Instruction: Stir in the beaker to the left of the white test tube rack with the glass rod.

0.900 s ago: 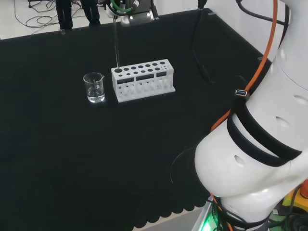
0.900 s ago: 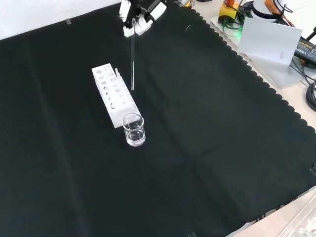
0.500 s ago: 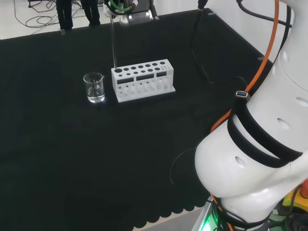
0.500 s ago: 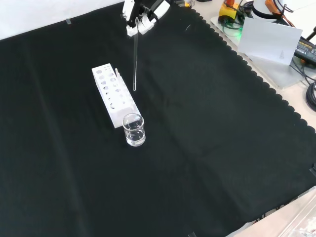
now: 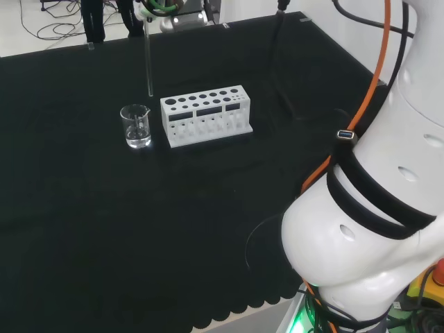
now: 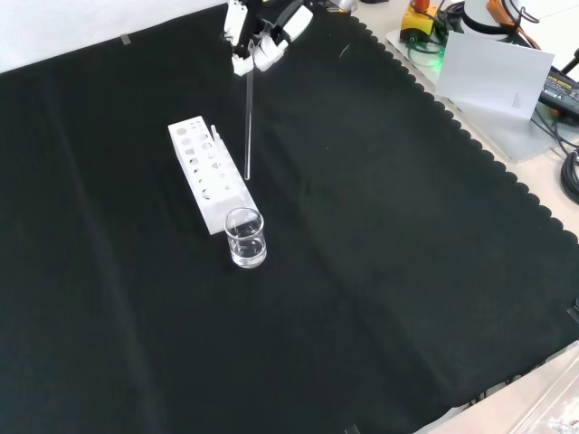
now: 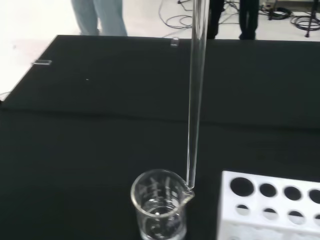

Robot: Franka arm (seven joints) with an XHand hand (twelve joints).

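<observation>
The hand (image 6: 258,36) is hanging high over the far side of the bench (image 6: 407,271), its fingers curled round the top end of the glass rod (image 6: 248,127) and pinching it there. The rod is hanging straight down from that grip, upright, its lower tip in the air and touching nothing. In the head view the rod (image 5: 148,62) is standing in the air just left of the white test tube rack (image 5: 206,115) and above and a little right of the beaker (image 5: 136,126), its tip just above the beaker's rim. In the front view the tip is showing beside the rack (image 6: 207,174), at its right side, and higher in the picture than the beaker (image 6: 245,238). The beaker is sitting on the black cloth just beside the short end of the rack, upright, with a little clear liquid lying in its bottom. From the wrist view the rod (image 7: 196,90) is running down past the beaker's spout, its tip seeming to sit level with the rim of the beaker (image 7: 160,205) on the side nearest the rack (image 7: 270,210), though I cannot tell from here whether it is over the opening or just outside it. In the wrist view the rack's larger round holes are showing dark, the smaller ones partly pale.
</observation>
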